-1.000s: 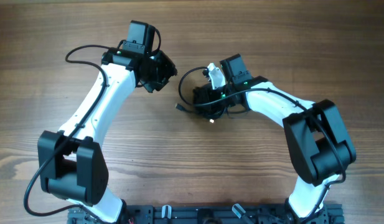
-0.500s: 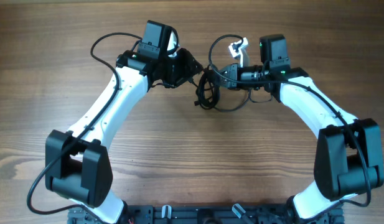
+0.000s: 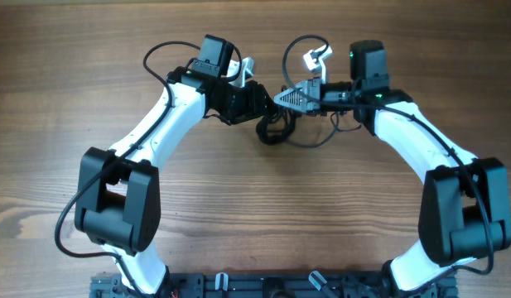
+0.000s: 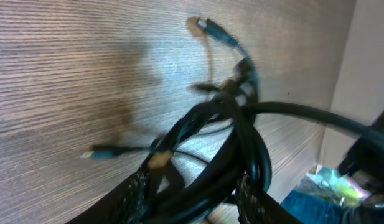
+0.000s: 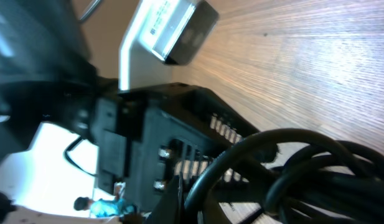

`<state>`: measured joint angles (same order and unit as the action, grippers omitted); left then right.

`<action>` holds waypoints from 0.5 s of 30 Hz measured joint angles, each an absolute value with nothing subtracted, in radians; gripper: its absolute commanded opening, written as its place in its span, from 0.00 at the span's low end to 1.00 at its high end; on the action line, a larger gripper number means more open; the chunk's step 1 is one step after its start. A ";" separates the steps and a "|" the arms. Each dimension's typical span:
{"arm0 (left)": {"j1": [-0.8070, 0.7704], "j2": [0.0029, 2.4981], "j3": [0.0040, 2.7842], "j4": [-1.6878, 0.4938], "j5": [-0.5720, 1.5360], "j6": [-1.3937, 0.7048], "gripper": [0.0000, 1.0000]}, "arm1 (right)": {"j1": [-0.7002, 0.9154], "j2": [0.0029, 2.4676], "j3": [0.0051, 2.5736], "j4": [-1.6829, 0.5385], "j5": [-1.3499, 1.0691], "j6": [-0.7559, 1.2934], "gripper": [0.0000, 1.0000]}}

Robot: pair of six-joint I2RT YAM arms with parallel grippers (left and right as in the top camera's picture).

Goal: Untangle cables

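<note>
My left pincer (image 4: 192,186) is part open around the cables (image 3: 274,130) — the bundle sits between both pads. My right pincer (image 3: 290,97) sits just beside it, at the same bunch; it is shut. The knot lies mid-table (image 3: 238,215), far side — two plug ends stick out.

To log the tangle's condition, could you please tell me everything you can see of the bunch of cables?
The cables are thin, black, rubbery-looking cords, bunched in one tangle between the two arms, with a loose loop trailing toward the right arm. In the left wrist view several strands run together between the left gripper fingers; whether it grips them is unclear. Two small, blurred plug ends stick out over the wooden table. The right gripper is at the bunch; contact is unclear.
</note>
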<state>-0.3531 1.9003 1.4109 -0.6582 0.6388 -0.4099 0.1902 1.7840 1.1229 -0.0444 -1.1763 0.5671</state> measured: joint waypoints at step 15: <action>-0.290 1.901 1.411 -0.782 0.582 -0.360 0.45 | 0.007 1.774 1.085 0.499 -1.495 1.215 0.04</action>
<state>-0.2901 1.9007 1.4109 -0.7822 0.5816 -0.3599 0.0074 1.7741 1.0851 0.4992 -1.4948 1.2152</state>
